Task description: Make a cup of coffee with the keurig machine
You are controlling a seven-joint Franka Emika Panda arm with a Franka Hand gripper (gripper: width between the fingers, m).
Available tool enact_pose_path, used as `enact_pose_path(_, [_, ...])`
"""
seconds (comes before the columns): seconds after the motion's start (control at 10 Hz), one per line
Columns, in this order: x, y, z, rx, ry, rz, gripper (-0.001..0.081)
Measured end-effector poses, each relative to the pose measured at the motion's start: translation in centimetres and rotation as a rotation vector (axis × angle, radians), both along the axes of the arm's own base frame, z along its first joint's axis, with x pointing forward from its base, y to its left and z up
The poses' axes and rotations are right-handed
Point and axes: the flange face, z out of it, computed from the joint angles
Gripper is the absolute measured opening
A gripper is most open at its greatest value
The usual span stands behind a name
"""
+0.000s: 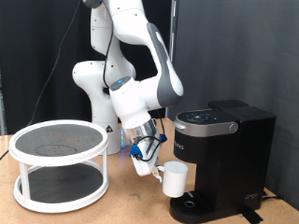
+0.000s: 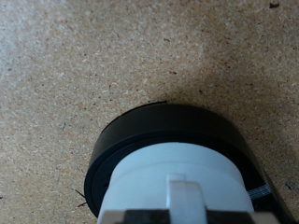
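Exterior view, gripper [image 1: 149, 163]: low beside the keurig machine [image 1: 222, 161], on the exterior view's left of it, fingers closed on the handle side of the cup [image 1: 175, 177].
Exterior view, cup: white, held in the air above the machine's drip tray [image 1: 196, 204], under the overhanging front of the machine.
Exterior view, cup axis: roughly upright, mouth toward the exterior view's top, handle toward the exterior view's left, at the gripper.
Exterior view, keurig machine: black and boxy on the wooden table [image 1: 121, 210], lid down, control panel facing up.
Exterior view, rack [image 1: 60, 163]: white, round, two tiers, standing well apart on the exterior view's left.
Wrist view, cup [image 2: 173, 182]: seen from above, white body over the black round drip tray [image 2: 140, 135].
Wrist view, cup handle [image 2: 185, 201]: points toward the camera.
Wrist view, table [image 2: 93, 65]: speckled, bare wood grain around the tray.
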Motion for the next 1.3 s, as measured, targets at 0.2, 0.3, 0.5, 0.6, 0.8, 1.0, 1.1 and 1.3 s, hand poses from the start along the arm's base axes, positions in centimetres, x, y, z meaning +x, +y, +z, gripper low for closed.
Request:
enact_pose_path(0.2, [0.3,0.8,-0.2,-0.001,-0.008,-0.004,0.0002])
enact_pose_path(0.3, [0.5,1.2,-0.2,-0.001,-0.017,-0.008,0.0002])
enact_pose_path(0.5, [0.9,1.7,-0.3,-0.001,-0.027,-0.005,0.0002])
enact_pose_path(0.6, [1.0,1.9,-0.4,0.0,-0.027,-0.004,0.0002])
enact_pose_path(0.8, [1.2,2.0,-0.7,-0.001,-0.025,-0.004,0.0002])
enact_pose_path(1.0, [1.3,2.0,-1.1,-0.007,-0.022,-0.006,0.0002])
enact_pose_path(1.1, [1.4,2.0,-1.3,-0.011,-0.023,-0.008,0.0002])
enact_pose_path(1.3, [1.5,2.1,-1.2,-0.011,-0.028,-0.01,0.0002])
